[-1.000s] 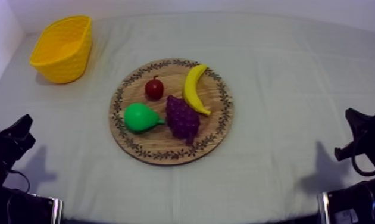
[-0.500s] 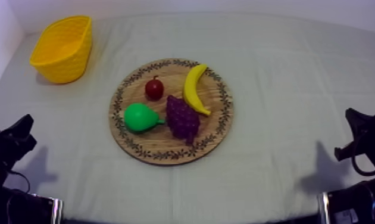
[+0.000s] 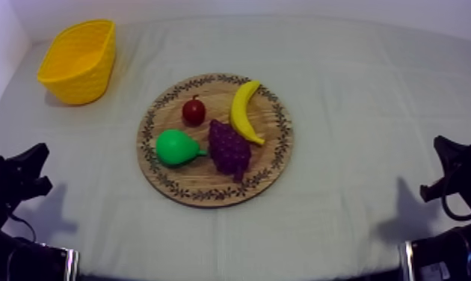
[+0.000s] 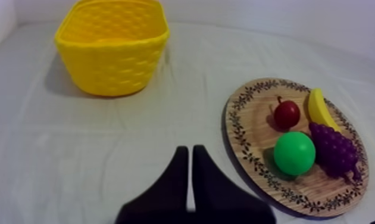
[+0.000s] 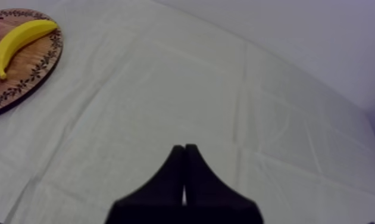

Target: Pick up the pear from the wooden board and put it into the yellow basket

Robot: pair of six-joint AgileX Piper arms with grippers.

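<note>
The green pear (image 3: 176, 146) lies on the left part of the round wooden board (image 3: 277, 146), beside the purple grapes (image 3: 229, 147); from the left wrist it shows as a green ball (image 4: 294, 152) on the board (image 4: 244, 146). The yellow basket (image 3: 78, 60) stands at the far left of the table, upright (image 4: 112, 47). My left gripper (image 3: 38, 166) hovers well above the table at the left edge, its fingers lying together as a narrow wedge (image 4: 190, 162) over bare cloth between basket and board. My right gripper (image 3: 442, 153) hovers above the table at the right edge, shut (image 5: 184, 159) on nothing.
A small red fruit (image 3: 194, 111) and a banana (image 3: 244, 110) share the board with the grapes. The white wall runs along the table's far edge. Bare grey-white cloth stretches between the board and each gripper.
My left gripper has shifted a little to the right and forward at the table's left edge. The right arm and the fruit have not moved.
</note>
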